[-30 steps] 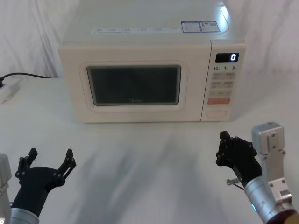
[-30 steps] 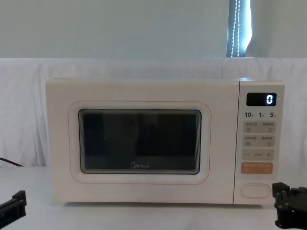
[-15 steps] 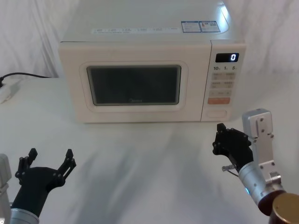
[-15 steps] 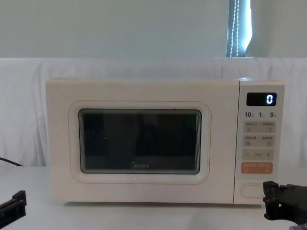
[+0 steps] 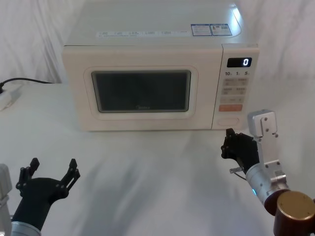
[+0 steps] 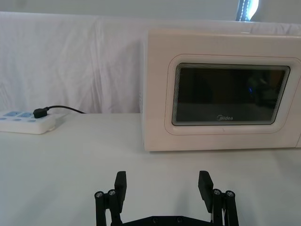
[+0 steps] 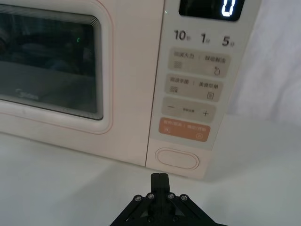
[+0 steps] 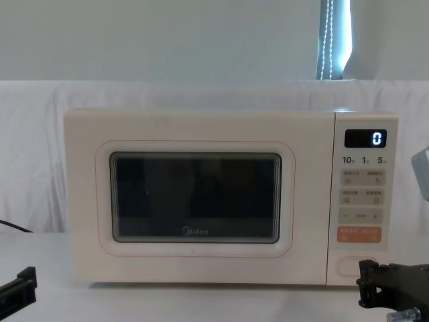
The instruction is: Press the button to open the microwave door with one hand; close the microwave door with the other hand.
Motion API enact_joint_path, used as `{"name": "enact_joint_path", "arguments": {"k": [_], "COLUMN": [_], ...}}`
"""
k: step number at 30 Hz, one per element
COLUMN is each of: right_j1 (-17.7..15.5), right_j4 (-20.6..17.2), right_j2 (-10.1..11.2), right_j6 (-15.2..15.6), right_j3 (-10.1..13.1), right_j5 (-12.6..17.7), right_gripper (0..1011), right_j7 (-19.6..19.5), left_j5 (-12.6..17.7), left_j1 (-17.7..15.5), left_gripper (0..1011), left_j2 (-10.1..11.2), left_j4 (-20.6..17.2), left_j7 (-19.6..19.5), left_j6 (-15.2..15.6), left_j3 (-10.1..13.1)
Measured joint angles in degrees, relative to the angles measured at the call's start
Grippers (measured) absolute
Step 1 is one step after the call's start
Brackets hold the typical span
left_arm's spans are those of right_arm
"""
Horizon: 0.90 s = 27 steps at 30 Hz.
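Hovering just before the button (image 7: 177,158), the right hand (image 7: 160,177) has its fingers pinched together. Microwave door (image 5: 141,91) is closed. Left hand (image 6: 162,184) waits spread wide over the bench (image 5: 147,172).

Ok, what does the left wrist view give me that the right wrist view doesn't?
Left wrist view: the open left gripper low over the table and a power strip off beside the microwave. Right wrist view: the shut right gripper close in front of the button, under the orange key. Both: the microwave door, closed.
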Motion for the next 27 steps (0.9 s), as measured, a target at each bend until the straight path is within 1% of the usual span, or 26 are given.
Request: {"name": "enact_joint_path", "arguments": {"k": [7, 11, 27], "right_j1": [3.44, 4.95, 8.66], "right_j4": [5.38, 7.68, 13.17], "right_j2": [-1.21, -1.52, -2.30], "right_j6": [-0.99, -1.27, -2.33], "right_j3": [1.24, 1.67, 2.63], "right_j5": [1.52, 1.83, 2.21], "right_gripper": [0, 0, 0], "right_j7": [0.38, 0.36, -0.43], "left_j5": [0.00, 0.00, 0.00], "left_j1": [0.00, 0.00, 0.00], "left_gripper": [1001, 1001, 1001], "left_j2": [0.00, 0.00, 0.00], "left_j4": [0.00, 0.00, 0.00], "left_j7": [0.00, 0.00, 0.00], "left_j6": [0.00, 0.00, 0.00], "left_j3": [0.00, 0.00, 0.00]}}
